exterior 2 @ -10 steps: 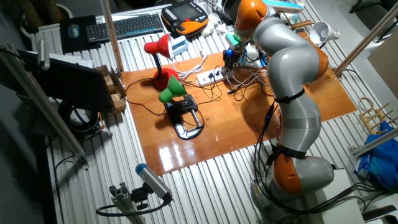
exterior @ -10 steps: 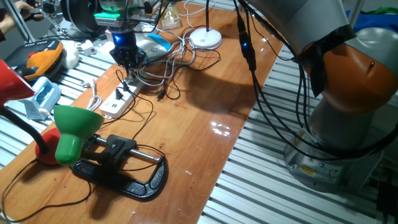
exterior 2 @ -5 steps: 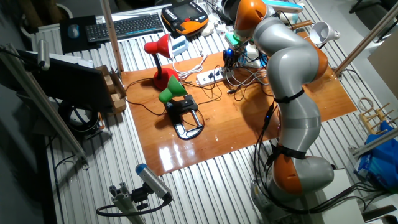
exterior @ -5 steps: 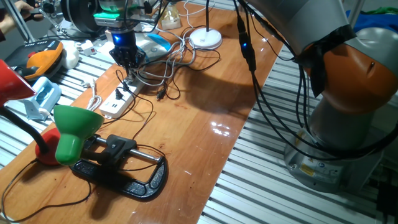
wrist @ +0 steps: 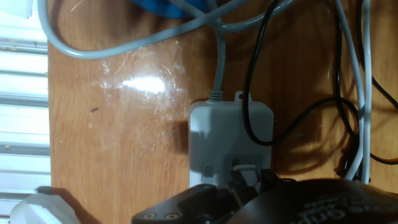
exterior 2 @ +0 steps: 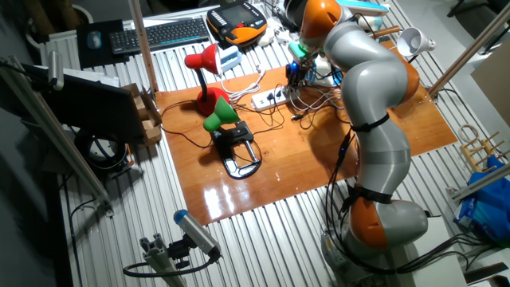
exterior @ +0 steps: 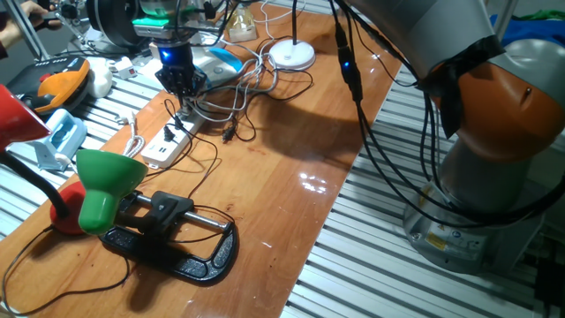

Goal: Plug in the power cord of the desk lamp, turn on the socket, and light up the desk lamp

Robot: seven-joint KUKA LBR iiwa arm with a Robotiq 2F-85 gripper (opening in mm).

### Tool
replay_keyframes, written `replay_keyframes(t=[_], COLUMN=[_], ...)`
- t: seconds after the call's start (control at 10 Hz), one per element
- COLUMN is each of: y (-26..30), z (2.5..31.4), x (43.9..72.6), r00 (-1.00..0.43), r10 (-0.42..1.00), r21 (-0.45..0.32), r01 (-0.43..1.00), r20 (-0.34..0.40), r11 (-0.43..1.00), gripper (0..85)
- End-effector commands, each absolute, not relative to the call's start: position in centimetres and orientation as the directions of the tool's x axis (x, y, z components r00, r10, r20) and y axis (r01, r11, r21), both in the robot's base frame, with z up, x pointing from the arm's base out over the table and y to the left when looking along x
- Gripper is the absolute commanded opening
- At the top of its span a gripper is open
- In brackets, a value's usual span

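The socket (exterior: pixel 163 148) (exterior 2: pixel 269 98) lies on the wooden table at its left side. My gripper (exterior: pixel 183 91) (exterior 2: pixel 292 78) stands straight down over its far end. In the hand view the dark fingertips show at the bottom, and my gripper (wrist: pixel 241 185) is closed on a plug at the socket (wrist: pixel 214 134). A grey lead leaves that end. The desk lamp (exterior: pixel 291 55) shows its round white base at the back of the table. Its power cord (exterior: pixel 261 72) runs into a tangle of cables beside my gripper. I can make out the plug.
A green-shaded lamp (exterior: pixel 106 181) on a black clamp (exterior: pixel 177 238) sits at the front left, with a red lamp (exterior: pixel 18 119) (exterior 2: pixel 203 60) beside it. A thin black cord (exterior: pixel 228 134) (wrist: pixel 252 93) crosses the socket's end. The robot's base (exterior: pixel 494 141) stands to the right.
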State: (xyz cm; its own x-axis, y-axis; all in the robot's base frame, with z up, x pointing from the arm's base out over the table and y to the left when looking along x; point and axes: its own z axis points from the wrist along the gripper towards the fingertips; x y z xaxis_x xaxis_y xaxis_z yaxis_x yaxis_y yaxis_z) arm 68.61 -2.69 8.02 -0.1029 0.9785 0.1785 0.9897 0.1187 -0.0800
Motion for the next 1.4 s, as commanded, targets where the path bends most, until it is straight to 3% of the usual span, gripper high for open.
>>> replay_keyframes(t=[0.0,1.3], y=[-2.7,-2.5], z=[8.03,7.81], x=[68.62,68.72], r00=[-0.103,-0.086], r10=[0.979,0.979], r21=[-0.082,-0.088], r01=[0.99,0.991], r20=[0.179,0.185], r11=[0.119,0.104], gripper=[0.0,0.0])
